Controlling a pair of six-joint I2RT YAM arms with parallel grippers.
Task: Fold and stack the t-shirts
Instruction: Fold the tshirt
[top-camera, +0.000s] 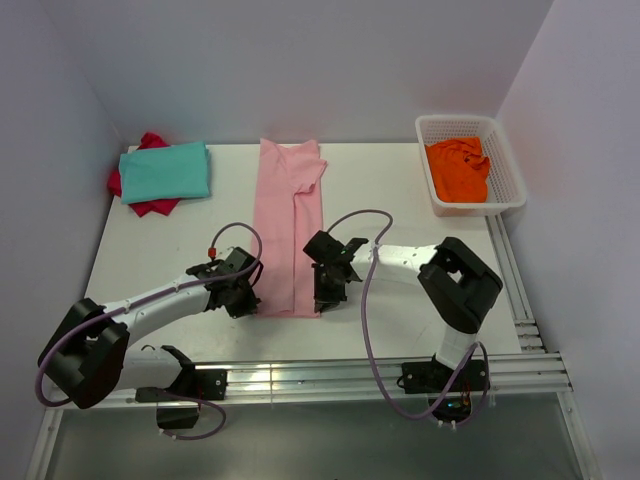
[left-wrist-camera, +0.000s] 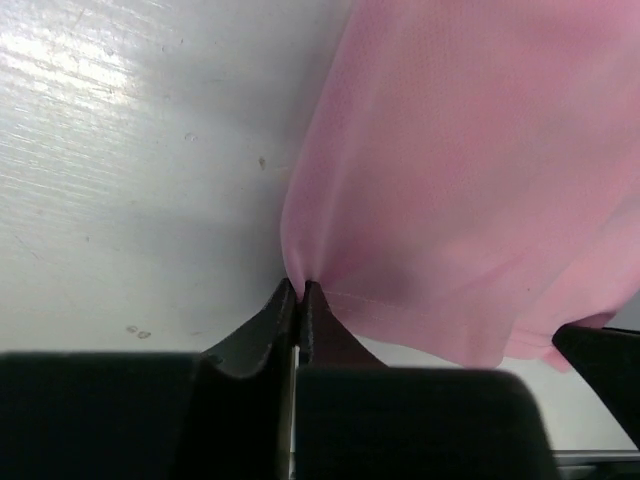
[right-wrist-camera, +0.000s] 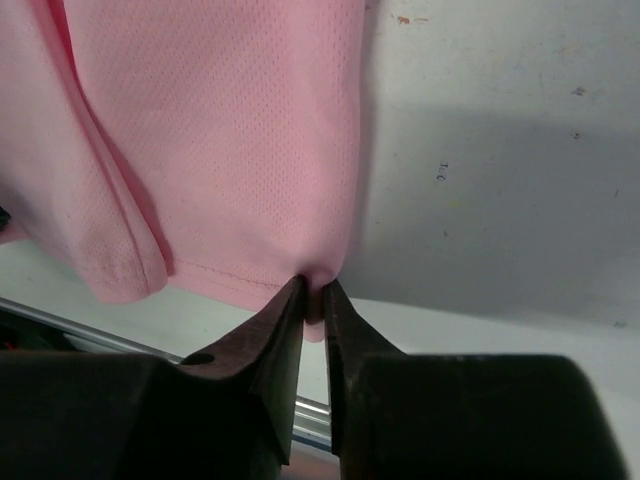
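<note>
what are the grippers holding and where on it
Both hold the pink shirt: the left gripper pinches its near left hem corner, the right gripper its near right hem corner.

The red t-shirt (top-camera: 150, 207) is largely hidden beneath the teal t-shirt (top-camera: 166, 170), the left gripper (top-camera: 252, 304) and right gripper (top-camera: 326, 300) cover the pink t-shirt's (top-camera: 290, 215) near corners from above, and both wrist views crop its far length.

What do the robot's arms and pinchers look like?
The left arm and right arm are white tubes with chunky black joints. A thin purple cable loops along each. The left gripper and right gripper have black, pointed, wedge-shaped fingers. A tiny red connector sits near the left arm's wrist.
</note>
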